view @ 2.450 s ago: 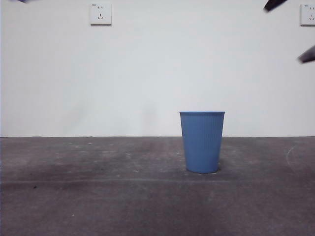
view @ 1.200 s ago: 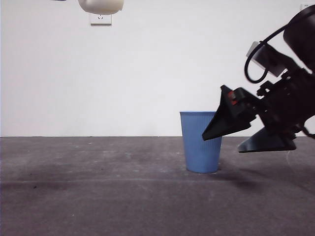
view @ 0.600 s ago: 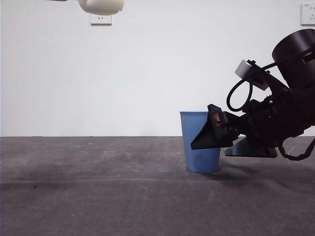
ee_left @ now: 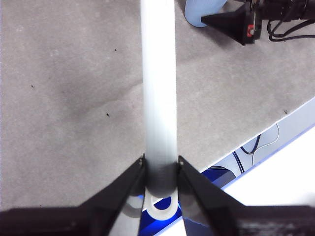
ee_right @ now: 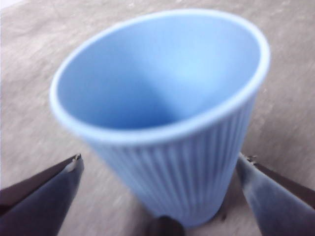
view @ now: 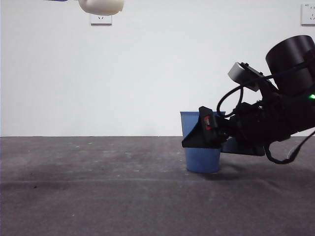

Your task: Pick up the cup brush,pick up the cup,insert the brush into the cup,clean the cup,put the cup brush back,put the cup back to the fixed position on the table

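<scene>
Sponge head of the cup brush (view: 101, 6) pokes in at the top left of the front view, high above the table (view: 98, 196); the left gripper (ee_left: 161, 164) is clamped on the brush's grey handle near its white looped end. Right of centre the cup (view: 197, 142) stands upright on the table. From the right edge the right gripper (ee_right: 160, 167) reaches in low, its jaws spread wide on either side of the cup, not visibly touching it.

white wall (view: 147, 73), two wall sockets (view: 100, 19)
</scene>
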